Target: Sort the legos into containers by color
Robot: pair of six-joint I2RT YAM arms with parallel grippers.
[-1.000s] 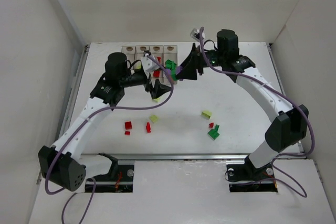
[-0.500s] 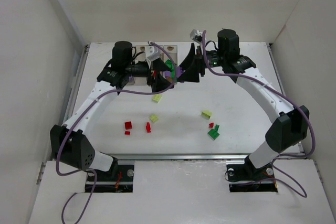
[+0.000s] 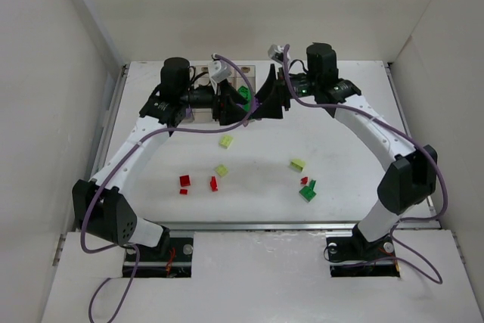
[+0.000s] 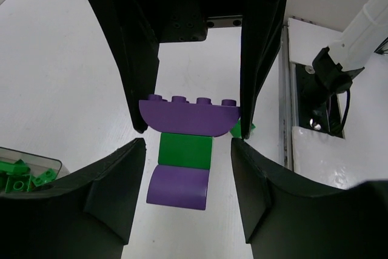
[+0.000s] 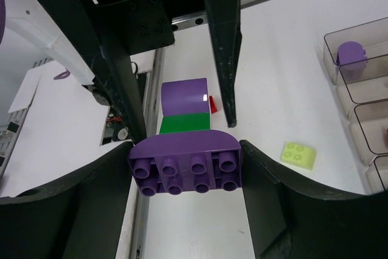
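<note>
**Desk:** Entry one, nearest the bases?

**Me:** Loose legos on the table [image 3: 257, 202]. On the left I count three small red ones [image 3: 184, 181] and a yellow-green one [image 3: 221, 170]. On the right there is a green one [image 3: 308, 192], a red one [image 3: 304, 181] just beside it, and another yellow-green one [image 3: 298, 164]. A last yellow-green piece [image 3: 225, 141] lies farther in, near the middle.

**Desk:** Entry two, the claws?

**Me:** They meet tip to tip beyond those pieces. The right gripper [image 5: 186, 150] is closed onto the purple studded brick [image 5: 185, 168], with a finger pressed against each end. The left gripper [image 4: 188, 142] is parted, its fingers on either side of the rounded purple block [image 4: 179, 186]. White table shows in both gaps, so I log no grip there.

**Desk:** And the held item?

**Me:** One stack [image 4: 183, 150] of three pieces: the purple studded brick, a green brick [image 5: 185, 124] in the middle, and the rounded purple block at the other end. It sits between the two claws, just on the near side of the bins.

**Desk:** Entry three, farthest?

**Me:** The containers [image 5: 357, 27], clear and joined in a row at the back of the table (from above, both wrists hide most of them). The left wrist camera shows one bin [image 4: 42, 159] holding green pieces [image 4: 18, 177]. The right wrist camera shows a purple piece [image 5: 350, 53] in an end bin. I can't read the contents of the others.
</note>
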